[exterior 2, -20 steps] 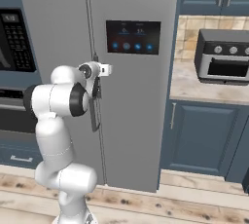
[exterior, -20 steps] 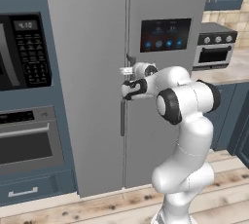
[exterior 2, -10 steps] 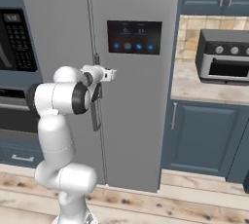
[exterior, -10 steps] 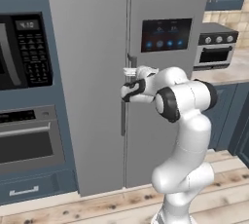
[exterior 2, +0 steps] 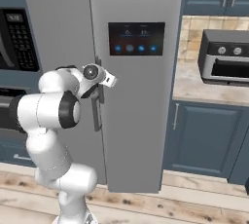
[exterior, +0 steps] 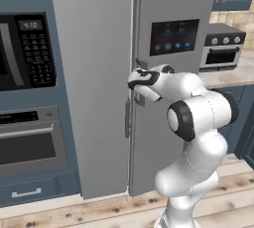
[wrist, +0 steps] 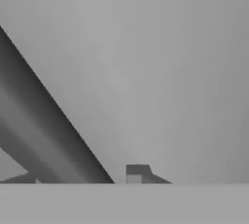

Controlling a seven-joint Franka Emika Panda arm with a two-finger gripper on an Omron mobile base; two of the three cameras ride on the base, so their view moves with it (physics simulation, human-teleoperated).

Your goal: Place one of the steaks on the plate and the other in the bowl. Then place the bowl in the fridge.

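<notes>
Directly ahead of the base, the fridge point(exterior: 99, 73) is standing tall and upright with the left door closed and the right door slightly ajar, its long axis running vertically and its front facing the cameras. Its skin is smooth, matte grey-silver, broken by a narrow vertical seam between the two doors and by a dark rectangular control panel point(exterior 2: 136, 39) set into the right-hand door. Two slim vertical bar handles point(exterior 2: 97, 106) are flanking the seam at mid-height.

The arm is rising from the floor in a rounded white column, bending at a dark-ringed elbow point(exterior: 198, 118) and reaching forward and across at about handle height. The gripper point(exterior: 136, 84) is sitting right at the door seam, just beside the handles, with the wrist turned sideways; whether the fingers are spread or pressed together on a handle, I cannot tell, as the hand's body is hiding them. In the hand view, plain grey door surface point(wrist: 146, 72) is lying very close, with a darker band crossing it diagonally.

A black microwave point(exterior: 25, 53) and an oven point(exterior: 30, 142) are sitting in blue cabinetry to the fridge's left. A toaster oven point(exterior 2: 226, 62) is resting on a pale counter point(exterior 2: 194, 84) to its right.
</notes>
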